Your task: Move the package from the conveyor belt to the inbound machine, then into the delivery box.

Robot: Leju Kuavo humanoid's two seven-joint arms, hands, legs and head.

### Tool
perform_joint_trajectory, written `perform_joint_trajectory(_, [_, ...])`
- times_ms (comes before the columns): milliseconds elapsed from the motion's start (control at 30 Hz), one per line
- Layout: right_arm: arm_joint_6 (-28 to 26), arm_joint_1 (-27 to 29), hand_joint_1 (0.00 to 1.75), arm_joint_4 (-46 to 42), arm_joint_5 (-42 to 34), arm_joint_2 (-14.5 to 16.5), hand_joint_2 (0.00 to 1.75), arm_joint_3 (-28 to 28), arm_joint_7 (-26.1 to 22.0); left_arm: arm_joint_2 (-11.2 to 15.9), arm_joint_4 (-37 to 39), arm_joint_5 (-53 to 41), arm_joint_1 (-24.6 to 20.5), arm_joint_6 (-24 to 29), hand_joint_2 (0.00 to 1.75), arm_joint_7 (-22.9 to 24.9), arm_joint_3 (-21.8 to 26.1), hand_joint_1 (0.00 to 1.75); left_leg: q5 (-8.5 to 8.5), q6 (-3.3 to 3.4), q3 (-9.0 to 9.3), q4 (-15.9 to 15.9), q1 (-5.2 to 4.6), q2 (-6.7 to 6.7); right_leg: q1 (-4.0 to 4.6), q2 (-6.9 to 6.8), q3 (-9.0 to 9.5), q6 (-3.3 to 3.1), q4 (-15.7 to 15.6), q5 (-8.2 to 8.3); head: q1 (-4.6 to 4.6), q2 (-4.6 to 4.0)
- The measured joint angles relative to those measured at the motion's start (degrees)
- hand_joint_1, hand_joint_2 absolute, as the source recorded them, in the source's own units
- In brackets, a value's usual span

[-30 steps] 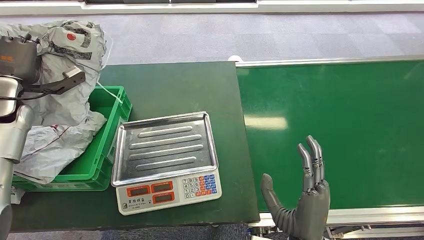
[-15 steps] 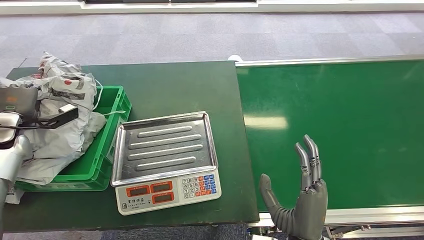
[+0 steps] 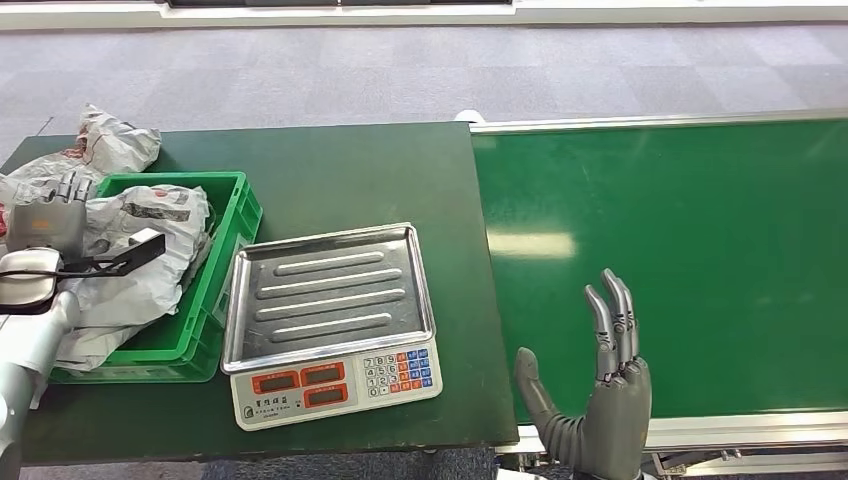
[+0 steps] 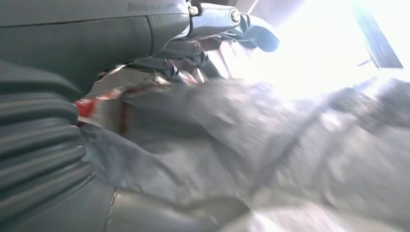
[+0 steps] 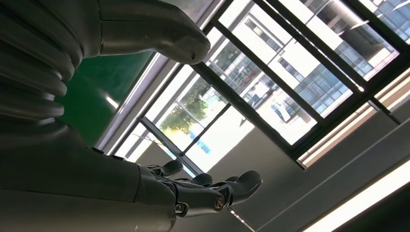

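Because the package (image 3: 140,255) is meant to end in the delivery box (image 3: 235,215), it is seen lying in that green crate on the tabletop (image 3: 350,170), with the left hand (image 3: 50,215) above it; its fingers are open, letting go of the wrap. The package is a crumpled grey plastic mailer with a dark-printed label. The right hand (image 3: 600,410) is held upright at the conveyor belt (image 3: 700,230), fingers apart and holding nothing, judged ready for another parcel.

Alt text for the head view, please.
The left hand rests on a grey package lying in the green crate. Beside it stands a scale with a bare tray; the right hand is raised, open, over the conveyor belt.
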Motion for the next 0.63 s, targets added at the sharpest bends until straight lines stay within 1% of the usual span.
perform_joint_trajectory(167, [0.2,0.0,0.00,0.0,0.2,0.1,1.75,0.0,0.1,-1.1,-2.5,1.6,1.5,3.3,0.00,-0.8,2.0,0.00,0.00,0.00,0.00,0.0,0.00,0.00,0.00,0.00,0.00,-0.01,0.0,0.01,0.00,0.00])
perform_joint_trajectory(300, [-0.3,0.1,0.00,0.0,0.3,0.1,1.75,0.0,0.6,-2.8,-8.9,7.8,4.1,4.3,0.00,-2.2,5.2,0.00,0.00,0.00,0.00,0.0,0.00,0.00,0.00,0.00,-0.01,-0.01,0.0,0.02,0.01,0.00])
perform_joint_trajectory(400, [-0.7,0.2,0.00,0.0,0.6,0.1,1.75,0.0,0.9,-3.7,-13.5,12.5,5.2,4.6,0.00,-3.6,7.3,0.00,0.00,0.00,-0.01,0.0,0.00,0.00,-0.02,0.00,-0.01,-0.01,0.0,0.02,0.01,0.00])
perform_joint_trajectory(500, [-0.8,0.3,0.00,0.0,0.7,0.1,1.75,0.0,0.9,-4.2,-16.4,13.4,5.8,4.6,0.00,-3.7,8.4,0.00,0.00,0.00,-0.02,0.0,0.00,0.00,-0.03,-0.01,-0.01,-0.01,0.0,0.02,0.01,0.00])
perform_joint_trajectory(633, [-0.8,0.3,0.00,0.0,0.7,0.1,1.75,0.0,0.9,-4.6,-18.2,13.7,6.2,4.6,0.00,-3.7,9.1,0.00,0.00,0.00,-0.01,0.0,0.00,0.00,-0.02,-0.01,-0.01,-0.01,0.0,0.03,0.00,0.00])
